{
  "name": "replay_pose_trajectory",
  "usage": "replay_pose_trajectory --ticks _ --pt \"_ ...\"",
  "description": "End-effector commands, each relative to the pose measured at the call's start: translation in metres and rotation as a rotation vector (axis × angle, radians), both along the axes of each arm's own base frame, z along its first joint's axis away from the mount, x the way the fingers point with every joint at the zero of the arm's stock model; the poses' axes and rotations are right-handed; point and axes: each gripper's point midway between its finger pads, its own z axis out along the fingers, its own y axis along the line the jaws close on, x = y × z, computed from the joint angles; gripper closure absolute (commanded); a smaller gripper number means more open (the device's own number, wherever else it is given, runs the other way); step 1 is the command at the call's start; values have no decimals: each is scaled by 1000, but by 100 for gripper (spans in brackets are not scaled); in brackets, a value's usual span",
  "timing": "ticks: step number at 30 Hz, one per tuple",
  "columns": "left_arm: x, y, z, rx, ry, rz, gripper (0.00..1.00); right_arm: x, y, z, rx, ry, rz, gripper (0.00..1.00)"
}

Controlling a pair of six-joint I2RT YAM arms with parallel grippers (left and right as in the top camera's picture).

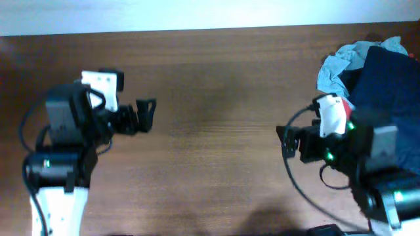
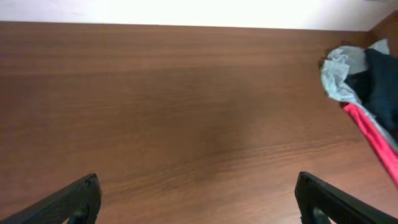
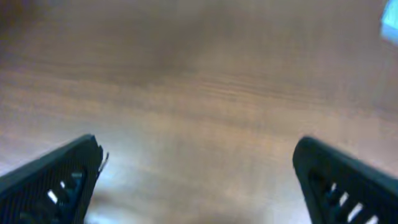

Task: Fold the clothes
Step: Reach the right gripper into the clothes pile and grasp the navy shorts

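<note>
Overhead: the navy shorts lie bunched in a pile at the far right corner of the table, touching a light grey shirt on their left. The left fingers hover apart over bare wood, well away from the pile. The right fingers also point at the middle of the table, with that arm's body just beside the shorts. The likely trouble is that the shorts are tangled with other garments. A pinch taken at the heap's edge could lift the grey shirt too, or drag the whole pile off the table edge. The right arm sits so near that turning toward the cloth could snag it or the arm's own cable. No writing can be read on the white wrist housings.

Left wrist: the left fingers stand wide apart with nothing between them. At the right edge a dark garment, probably the shorts, lies between the light grey shirt and a red shirt. A reach from this side meets the grey and red cloth first. No label shows.

Right wrist: the right fingers are spread wide over blurred wood, and the shorts are out of view. This camera cannot guide a grasp until the arm turns. Nothing is legible.
</note>
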Motion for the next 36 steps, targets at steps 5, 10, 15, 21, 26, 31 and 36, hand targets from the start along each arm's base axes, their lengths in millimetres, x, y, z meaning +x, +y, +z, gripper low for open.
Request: replay_pose_trajectory --ticks 5,10,15,21,26,31,36 --pt "10 -15 -37 -62 171 -60 1 9 -92 -34 76 263 -578 1" --pt "9 -14 -50 -60 223 -56 1 -8 -171 -63 118 398 -889 1" --pt "9 -15 -50 -60 224 -56 1 -38 -236 -86 176 494 -1148 1" --pt "9 -15 -49 -60 223 -57 1 -78 -286 -120 198 648 -1364 2" --pt "9 -15 -49 -60 220 -57 1 -93 -294 -156 264 800 -1401 1" --pt "10 -15 -49 -61 218 -57 1 -97 -298 -192 291 908 -1402 1" --pt "10 -15 -49 -61 219 -57 0 -99 -303 -214 292 970 -1424 1"
